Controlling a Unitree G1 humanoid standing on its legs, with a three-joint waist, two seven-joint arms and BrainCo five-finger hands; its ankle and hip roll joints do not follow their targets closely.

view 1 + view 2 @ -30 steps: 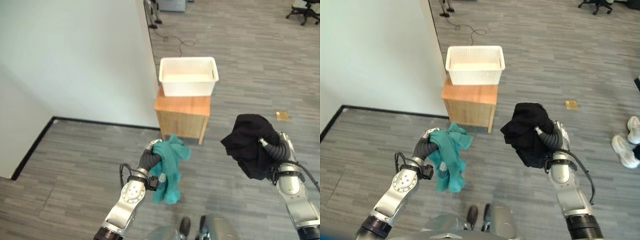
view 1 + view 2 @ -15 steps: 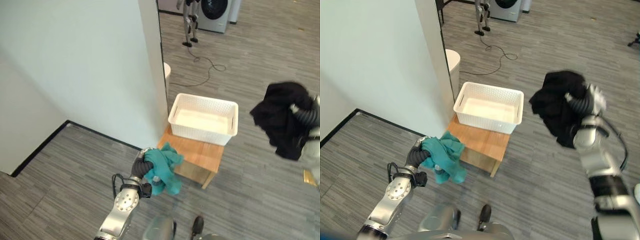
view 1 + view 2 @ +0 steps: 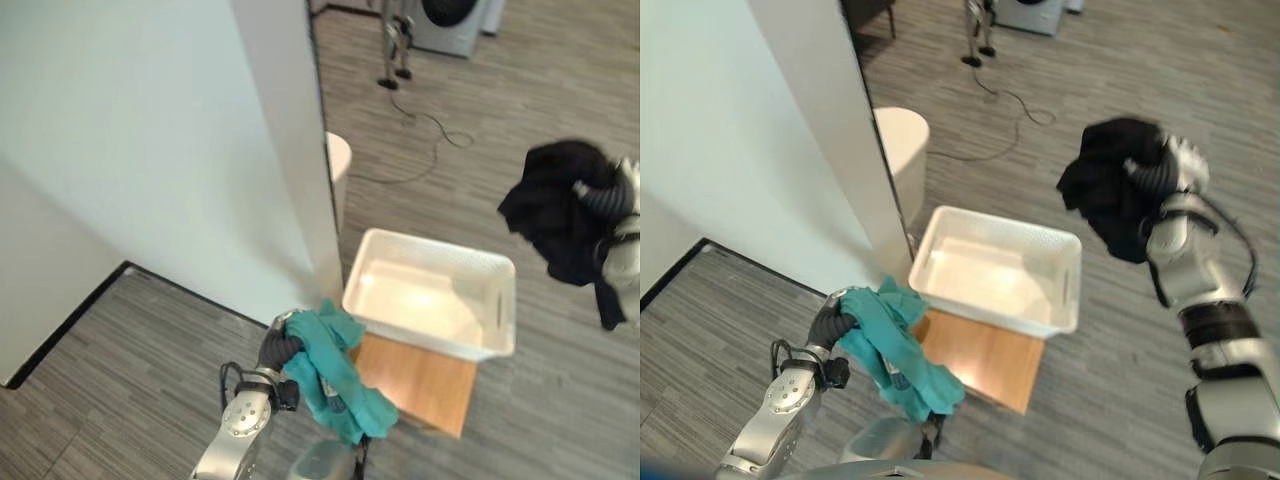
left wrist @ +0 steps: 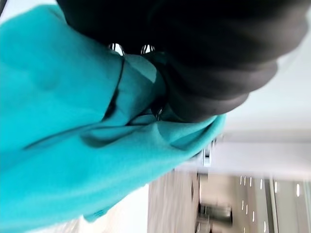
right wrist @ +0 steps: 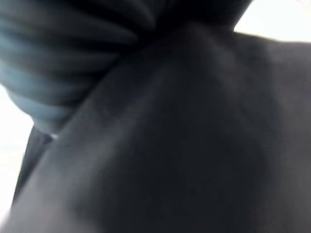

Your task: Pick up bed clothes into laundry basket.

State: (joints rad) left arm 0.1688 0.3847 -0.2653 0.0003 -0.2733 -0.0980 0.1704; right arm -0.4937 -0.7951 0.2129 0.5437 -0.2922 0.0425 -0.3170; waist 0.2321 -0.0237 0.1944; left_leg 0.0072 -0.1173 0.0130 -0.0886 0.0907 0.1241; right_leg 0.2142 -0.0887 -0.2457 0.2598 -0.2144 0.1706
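Bedclothes are held in both hands: a teal garment (image 3: 338,375) is bunched in the left hand (image 3: 277,342) at the lower centre of the left eye view, and a black garment (image 3: 1113,186) is bunched at the right hand (image 3: 1167,170) in the upper right of the right eye view. The left hand's fingers are curled into the teal cloth, as the left wrist view confirms, where the cloth (image 4: 68,141) is seen pinched under the dark cover. The right hand is wrapped by the black cloth and is closed, and the cloth hangs from it.

The white laundry basket (image 3: 502,305) stands on a small wooden cabinet (image 3: 420,385), right of centre, beside a white wall (image 3: 150,140). The step in hand is judged to be the carry to the basket. It is done well if each bundle is brought fully over the basket's opening before release, the black one first, while the teal one hangs just beside the near left corner. Trailing ends should be lifted clear of the rim.

A round pale bin (image 3: 902,145) behind the wall is shown more fully in the right eye view. The black cloth (image 5: 184,145) is shown close up against the hand in the right wrist view.
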